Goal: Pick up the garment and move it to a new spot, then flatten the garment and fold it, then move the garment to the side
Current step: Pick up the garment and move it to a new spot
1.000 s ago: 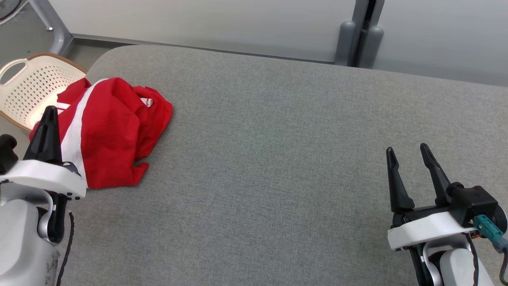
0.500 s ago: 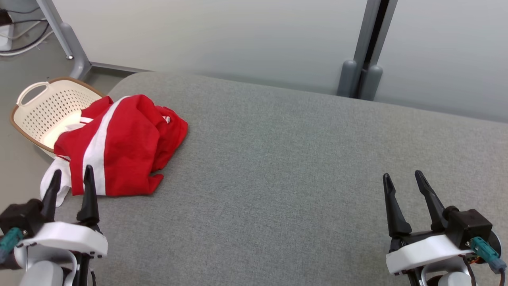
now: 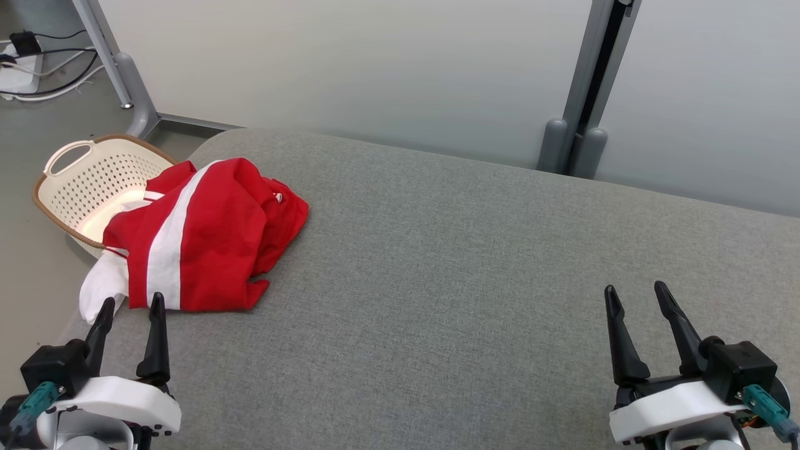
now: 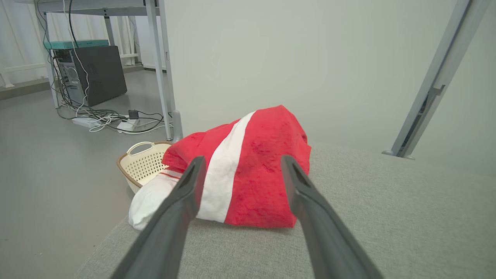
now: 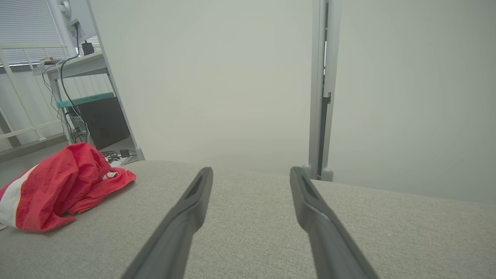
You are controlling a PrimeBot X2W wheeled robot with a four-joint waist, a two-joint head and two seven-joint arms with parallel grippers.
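Observation:
A red garment [image 3: 212, 234] with a white stripe lies crumpled at the left end of the grey padded table [image 3: 450, 300], a white part hanging over the table's left edge. My left gripper [image 3: 132, 301] stands open just in front of it, nothing between its fingers. In the left wrist view the garment [image 4: 255, 166] lies just beyond the open left gripper [image 4: 241, 163]. My right gripper [image 3: 633, 289] is open at the lower right, far from the cloth. From the right wrist the garment [image 5: 58, 186] sits at the far left, beyond the right gripper [image 5: 251, 171].
A cream perforated laundry basket [image 3: 69, 187] stands on the floor beside the table's left end, partly under the garment. A grey post [image 3: 587, 94] rises behind the table's far edge. A desk leg [image 3: 125, 69] and cables lie at the far left.
My left gripper has opened, let go of the garment and pulled back toward me. The camera has tilted up, so the whole scene sits lower. The right arm has hardly moved.

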